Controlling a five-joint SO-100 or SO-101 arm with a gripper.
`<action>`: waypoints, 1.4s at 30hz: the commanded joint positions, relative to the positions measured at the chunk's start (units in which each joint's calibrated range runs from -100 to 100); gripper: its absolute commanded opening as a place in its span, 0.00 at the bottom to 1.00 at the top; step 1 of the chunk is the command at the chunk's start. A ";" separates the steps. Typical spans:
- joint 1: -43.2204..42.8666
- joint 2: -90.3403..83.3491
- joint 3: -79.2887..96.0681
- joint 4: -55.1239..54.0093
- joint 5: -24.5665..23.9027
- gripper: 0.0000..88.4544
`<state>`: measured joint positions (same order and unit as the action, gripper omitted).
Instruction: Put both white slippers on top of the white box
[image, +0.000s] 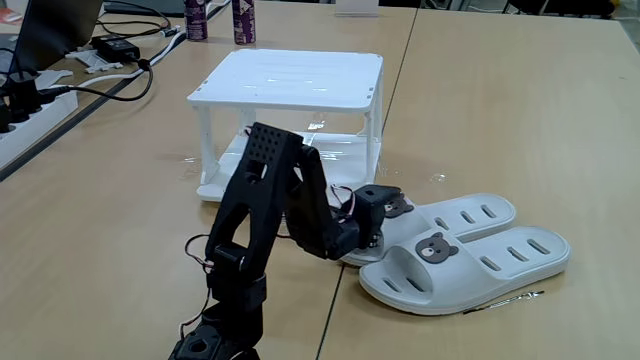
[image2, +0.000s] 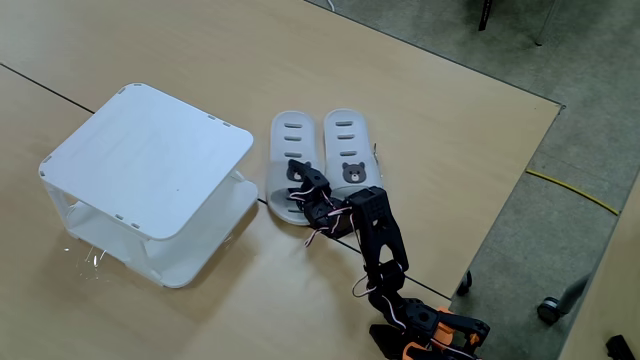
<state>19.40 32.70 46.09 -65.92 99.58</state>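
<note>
White slippers (image2: 322, 158) lie side by side just right of the box (image2: 150, 160), long axes pointing away from the arm. Gripper (image2: 303, 190) sits over the near slipper's strap (image: 398, 208); its opening can't be judged.

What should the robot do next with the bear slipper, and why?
Probably close the gripper on the slipper nearest the box and lift. The gripper sits down at its strap; both slippers lie on the table, and the white box top is bare.
</note>
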 joint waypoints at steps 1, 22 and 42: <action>2.06 0.83 -6.17 -1.12 0.42 0.30; 4.37 -16.17 -6.44 3.97 0.42 0.01; 4.86 -56.81 -35.85 59.19 0.42 0.01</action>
<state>23.67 -16.45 24.44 -12.02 99.58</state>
